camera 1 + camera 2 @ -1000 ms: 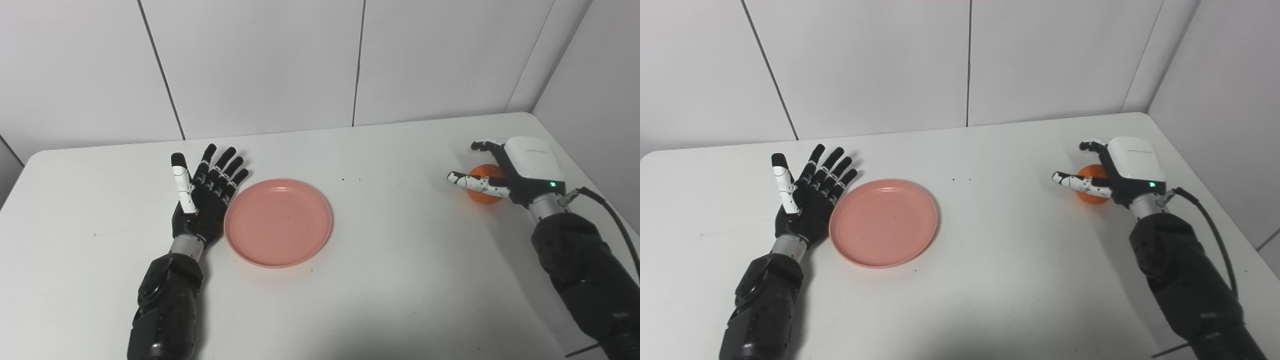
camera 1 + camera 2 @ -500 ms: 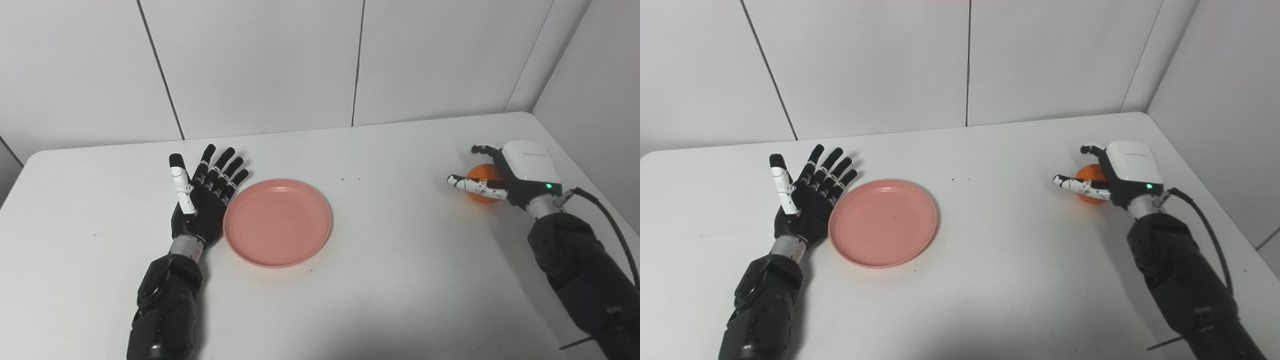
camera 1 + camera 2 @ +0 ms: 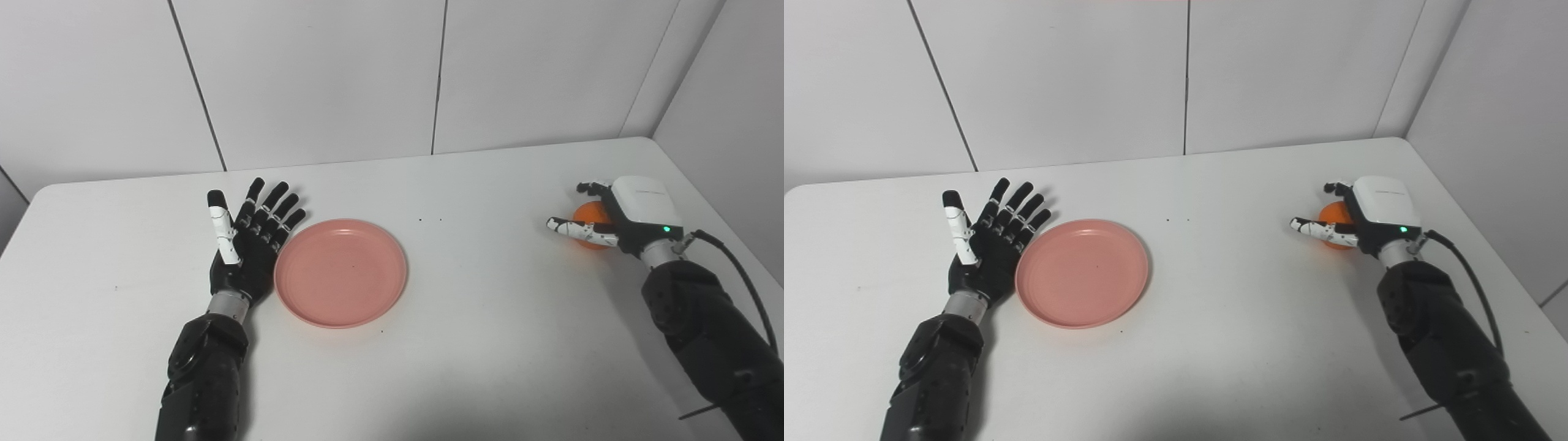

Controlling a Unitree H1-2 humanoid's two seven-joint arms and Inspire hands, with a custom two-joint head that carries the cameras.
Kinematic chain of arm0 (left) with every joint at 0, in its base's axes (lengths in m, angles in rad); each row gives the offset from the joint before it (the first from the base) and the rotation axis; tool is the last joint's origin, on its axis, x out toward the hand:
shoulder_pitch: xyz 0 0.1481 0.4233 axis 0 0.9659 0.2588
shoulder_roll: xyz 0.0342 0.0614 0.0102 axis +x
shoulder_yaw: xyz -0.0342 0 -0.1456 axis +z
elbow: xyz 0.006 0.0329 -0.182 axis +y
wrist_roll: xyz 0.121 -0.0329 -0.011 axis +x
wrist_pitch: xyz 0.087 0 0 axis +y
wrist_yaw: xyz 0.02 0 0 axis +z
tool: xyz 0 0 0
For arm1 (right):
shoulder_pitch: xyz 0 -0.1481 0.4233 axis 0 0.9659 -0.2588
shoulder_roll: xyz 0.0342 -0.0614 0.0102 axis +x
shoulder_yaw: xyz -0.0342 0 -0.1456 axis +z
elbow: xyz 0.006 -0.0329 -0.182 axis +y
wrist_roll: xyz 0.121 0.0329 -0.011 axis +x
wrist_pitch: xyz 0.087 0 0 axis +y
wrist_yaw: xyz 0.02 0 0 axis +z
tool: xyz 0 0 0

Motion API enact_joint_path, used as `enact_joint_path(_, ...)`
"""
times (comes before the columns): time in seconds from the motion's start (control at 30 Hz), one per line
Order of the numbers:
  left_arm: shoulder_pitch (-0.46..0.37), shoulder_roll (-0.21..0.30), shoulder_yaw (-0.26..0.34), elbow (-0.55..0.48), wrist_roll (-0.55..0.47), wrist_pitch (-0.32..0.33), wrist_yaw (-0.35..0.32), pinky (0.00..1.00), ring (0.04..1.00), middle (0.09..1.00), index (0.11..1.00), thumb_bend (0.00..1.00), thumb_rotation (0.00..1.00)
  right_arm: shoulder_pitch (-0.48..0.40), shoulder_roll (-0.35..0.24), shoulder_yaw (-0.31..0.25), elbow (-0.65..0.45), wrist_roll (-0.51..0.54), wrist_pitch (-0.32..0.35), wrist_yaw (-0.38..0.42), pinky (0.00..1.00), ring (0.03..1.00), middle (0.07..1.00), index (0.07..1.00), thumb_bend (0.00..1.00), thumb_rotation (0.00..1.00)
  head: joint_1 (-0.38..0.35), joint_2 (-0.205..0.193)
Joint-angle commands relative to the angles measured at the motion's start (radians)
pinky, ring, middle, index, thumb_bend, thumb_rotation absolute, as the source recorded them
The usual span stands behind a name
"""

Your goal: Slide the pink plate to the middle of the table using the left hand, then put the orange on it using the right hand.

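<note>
Fingers of the right hand (image 3: 618, 214) curl around the orange (image 3: 589, 215) at the right edge of the frame, thumb stretched toward the centre and the white back of the hand to the right of the fruit. Over the last second this hand has sunk lower over the orange and drawn in around it — less of the orange shows now than before. Whether the grip has actually tightened onto the fruit cannot be told, since the contact is hidden under the hand; the orange looks to be resting on the table (image 3: 502, 318).

Nothing else has shifted. The left hand (image 3: 248, 245) lies flat with fingers spread wide, holding nothing, its edge just beside the left rim of the pink plate (image 3: 340, 272), which sits left of centre in the frame — in the same spot as a second ago.

So the plate slide looks finished and the work has passed to the right hand, which appears to be securing the orange before lifting it and carrying it left to the plate.
</note>
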Motion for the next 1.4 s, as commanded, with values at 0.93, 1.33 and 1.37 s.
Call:
enact_joint_path(0.93,0.051,0.007,-0.01,0.015,0.024,0.079,0.04,0.82,0.871,0.874,1.0,0.95,0.89,-0.048,0.009,0.087,0.073,-0.021,0.086,0.014,0.24,0.318,0.386,0.375,0.76,0.26,0.02,0.015)
enact_joint_path(1.33,0.05,0.01,-0.012,0.007,0.03,0.085,0.046,0.78,0.859,0.863,1.0,0.95,0.9,-0.032,0.01,0.091,0.069,0.036,0.098,0.045,0.23,0.293,0.364,0.472,0.53,0.14,0.023,0.017)
enact_joint_path(1.37,0.05,0.011,-0.013,0.008,0.03,0.085,0.045,0.78,0.86,0.864,1.0,0.95,0.9,-0.032,0.01,0.09,0.067,0.043,0.1,0.049,0.23,0.289,0.361,0.472,0.52,0.14,0.023,0.017)
